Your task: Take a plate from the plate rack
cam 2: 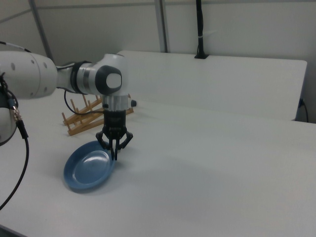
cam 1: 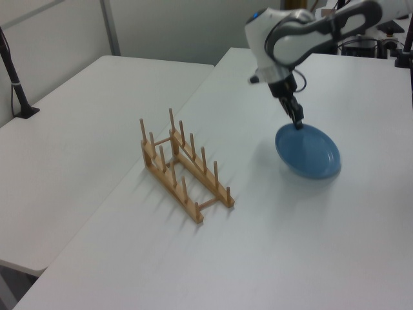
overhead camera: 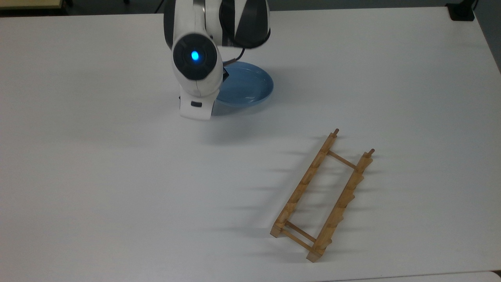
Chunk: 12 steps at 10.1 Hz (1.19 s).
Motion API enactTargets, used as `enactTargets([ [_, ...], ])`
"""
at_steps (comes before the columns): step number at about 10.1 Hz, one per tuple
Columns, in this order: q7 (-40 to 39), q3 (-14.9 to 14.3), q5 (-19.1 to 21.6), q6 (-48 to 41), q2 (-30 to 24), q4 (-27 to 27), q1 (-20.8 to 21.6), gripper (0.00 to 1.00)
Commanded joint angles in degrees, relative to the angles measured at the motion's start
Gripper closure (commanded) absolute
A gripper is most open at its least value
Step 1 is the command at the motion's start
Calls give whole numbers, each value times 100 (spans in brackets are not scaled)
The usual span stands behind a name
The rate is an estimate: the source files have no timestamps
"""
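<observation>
Gripper fingers are pinched together on the rim of the plate, which sits low over the white table, tilted slightly; contact with the surface cannot be confirmed. Plate rack stands well apart, toward the top view's lower right, with no plate in it.

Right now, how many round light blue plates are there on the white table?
1. The round light blue plate lies low on the white table, held at its rim by the gripper, away from the light-brown wooden plate rack, which holds none.
</observation>
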Motion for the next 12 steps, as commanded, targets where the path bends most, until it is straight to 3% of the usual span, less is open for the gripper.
enactTargets([
  [1, -481, 1, -153, -108, 289, 38, 74, 67],
  [3, 803, 1, -328, -38, 149, 256, 83, 27],
  [5, 1801, 36, -610, -11, -358, 284, 170, 0],
  [7, 2609, 54, -541, 121, -1087, 284, 223, 0],
  [9, 4240, 63, -558, 147, -1703, 284, 363, 0],
  [12, 4485, 63, -305, 60, -2364, 231, 382, 0],
])
